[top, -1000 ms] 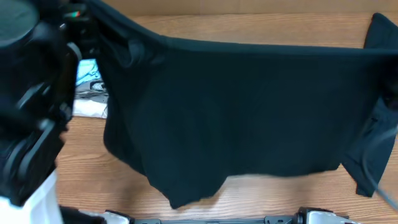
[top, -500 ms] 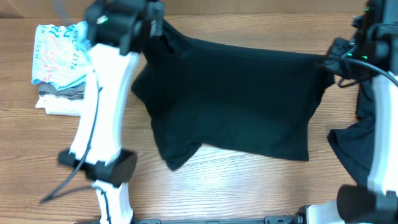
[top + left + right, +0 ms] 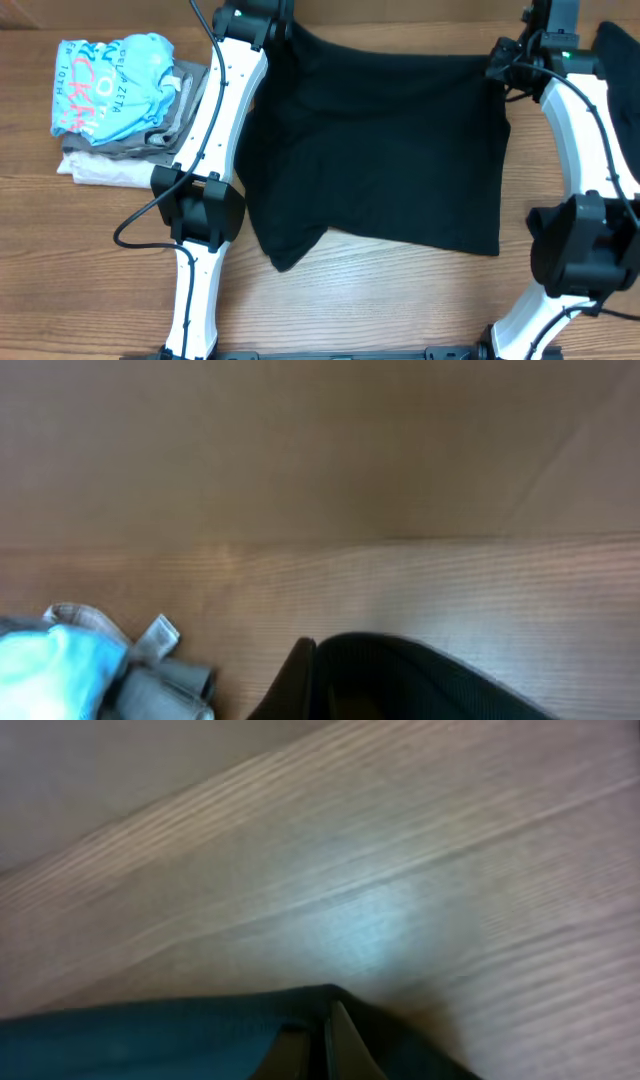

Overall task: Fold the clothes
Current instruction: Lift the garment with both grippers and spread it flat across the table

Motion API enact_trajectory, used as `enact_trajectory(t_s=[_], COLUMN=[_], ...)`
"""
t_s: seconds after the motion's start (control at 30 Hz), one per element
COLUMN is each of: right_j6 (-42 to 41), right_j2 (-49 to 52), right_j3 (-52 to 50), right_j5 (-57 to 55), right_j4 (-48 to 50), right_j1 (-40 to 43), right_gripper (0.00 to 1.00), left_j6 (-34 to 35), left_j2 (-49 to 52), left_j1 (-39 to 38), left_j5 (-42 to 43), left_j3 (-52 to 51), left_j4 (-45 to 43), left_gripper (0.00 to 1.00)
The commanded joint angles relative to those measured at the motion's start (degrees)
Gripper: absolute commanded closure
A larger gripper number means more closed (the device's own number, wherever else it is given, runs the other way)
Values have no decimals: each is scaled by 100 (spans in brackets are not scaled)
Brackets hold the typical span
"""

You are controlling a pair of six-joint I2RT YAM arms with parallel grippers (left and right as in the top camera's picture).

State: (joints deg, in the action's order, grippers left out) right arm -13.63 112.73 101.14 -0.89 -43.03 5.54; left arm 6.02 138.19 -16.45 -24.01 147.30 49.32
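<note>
1. We look down on a wooden table (image 3: 80, 260). A black garment (image 3: 380, 150) lies spread wide across its middle, wrinkled. Its near left corner trails out in a loose point toward the front edge.
2. The left gripper (image 3: 268, 18) sits at the garment's far left corner, at the very top of the overhead view. The left wrist view shows one dark finger (image 3: 297, 685) with black fabric right beside it. The fingers are pressed together.
3. The right gripper (image 3: 503, 70) sits at the garment's far right corner. In the right wrist view its fingers (image 3: 345, 1045) are pinched together on the fabric's edge, which rises to a small peak at their tips.
4. The garment's far edge runs fairly straight between the two grippers.
5. A second black garment (image 3: 622, 50) lies at the far right of the table, beyond the right arm and partly cut off by the frame.
6. At the far left stands a folded stack: a light blue tee (image 3: 115, 85) with print on top, a grey garment (image 3: 180, 125) under it and a pale garment (image 3: 105, 172) at the bottom. The left arm passes just beside the stack's right side.
</note>
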Motion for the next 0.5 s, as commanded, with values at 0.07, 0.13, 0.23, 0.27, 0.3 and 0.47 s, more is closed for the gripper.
enact_trajectory(t_s=[0.07,0.13,0.23,0.27,0.3,0.47], right_j6=[59,63,63,63,63,61], right_j2=[437,498,505,505,505,505], right_j3=[44,44,44,44,44,44], right_j5=[-72,-76,-96,-94,-96,-94], right_j4=[444,505,555,564,542,24], right_j1=[28,28,28,33,35,35], right_gripper=[96,96,96,96,96,96], left_j6=[83,81,83,83,83,85], left_j2=[214,264,308,308,308,308], left_j1=[136,133,133,133,133,131], left_j5=[13,72,302,310,310,310], left_j3=[44,42,31,11,2,2], left_j4=[-986,-1187,-1193,-1176,-1108,-289], left_gripper=[96,96,95,95,95,95])
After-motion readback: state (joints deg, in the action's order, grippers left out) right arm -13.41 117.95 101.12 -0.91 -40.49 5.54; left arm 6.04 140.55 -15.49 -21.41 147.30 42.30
